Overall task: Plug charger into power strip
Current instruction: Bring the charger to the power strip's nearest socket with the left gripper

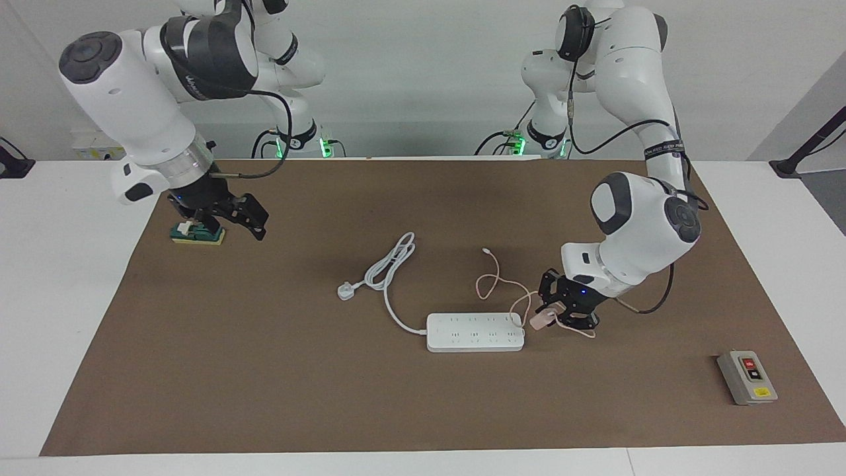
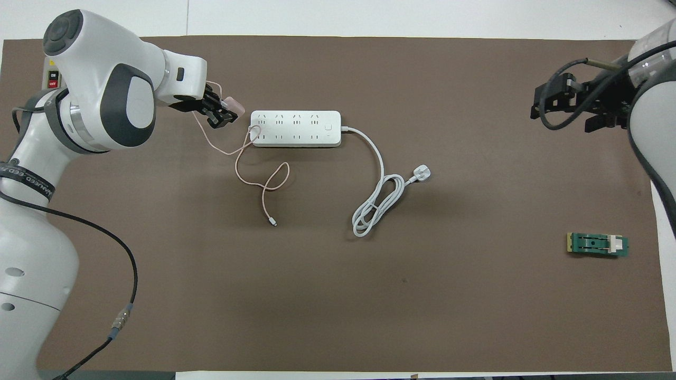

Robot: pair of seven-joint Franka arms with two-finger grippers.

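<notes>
The left claw point(image 1: 550, 318) is clamped on the charger point(image 1: 541, 320), the pale-pink cube held up in the air just beside the strip point(image 1: 475, 332) at its end toward the left arm, tilted and not in any socket. In the overhead view the same claw point(image 2: 226, 111) shows the charger point(image 2: 234, 106) poking out past its fingertips, just short of the strip point(image 2: 296, 128). The pink cable point(image 2: 253, 179) hangs from the charger, crosses the corner of the strip, then loops over the brown mat point(image 1: 423, 410) nearer the robots, and its tiny white connector point(image 2: 273, 222) lies flat on the mat, well apart from the strip. The strip itself lies flat near the middle of the tabletop point(image 1: 66, 277), sockets up. Its thick white cord point(image 1: 390, 277) leaves the end toward the right arm, coils in a loose bundle and ends in a white plug point(image 1: 346, 290) lying on the mat. Over at the right arm's end, the right claw point(image 1: 228, 221) hangs with its fingers spread wide and nothing in them, over the mat's edge high up and farther from the robots than a small green part point(image 1: 197, 233); from overhead that claw point(image 2: 567, 103) sits clear of the green part point(image 2: 598, 245). A grey switch box point(image 1: 747, 377) with red and black buttons lies at the left arm's end, farther from the robots than the strip.
</notes>
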